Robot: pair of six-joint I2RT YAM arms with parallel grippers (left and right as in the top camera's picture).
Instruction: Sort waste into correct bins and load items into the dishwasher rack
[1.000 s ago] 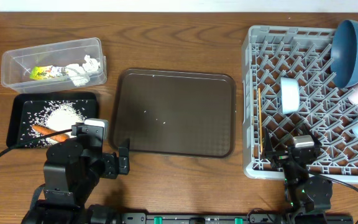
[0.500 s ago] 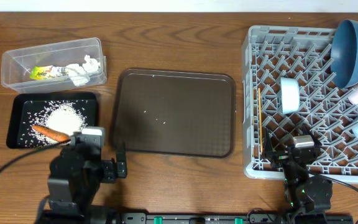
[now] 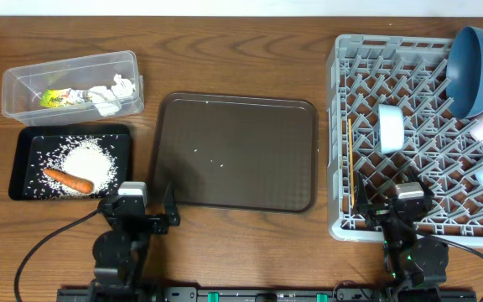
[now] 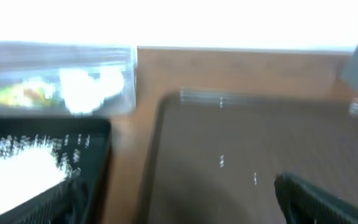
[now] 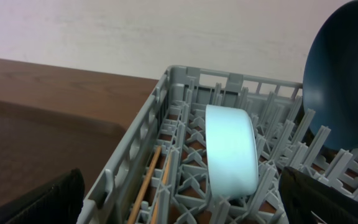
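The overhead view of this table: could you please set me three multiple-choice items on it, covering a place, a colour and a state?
1. Where is the orange carrot piece? A clear plastic rectangular tub; B shallow black rectangular tray; C brown serving tray.
2. What colour is the large dish in the grey plastic lattice rack? A dark blue; B pink; C white.
3. How is the right gripper? A shut on chopsticks; B shut on a bowl; C open, empty.
Answers: B, it lies among white rice; A, its inside shows dark blue; C, its fingers stand wide apart, gripping nothing.
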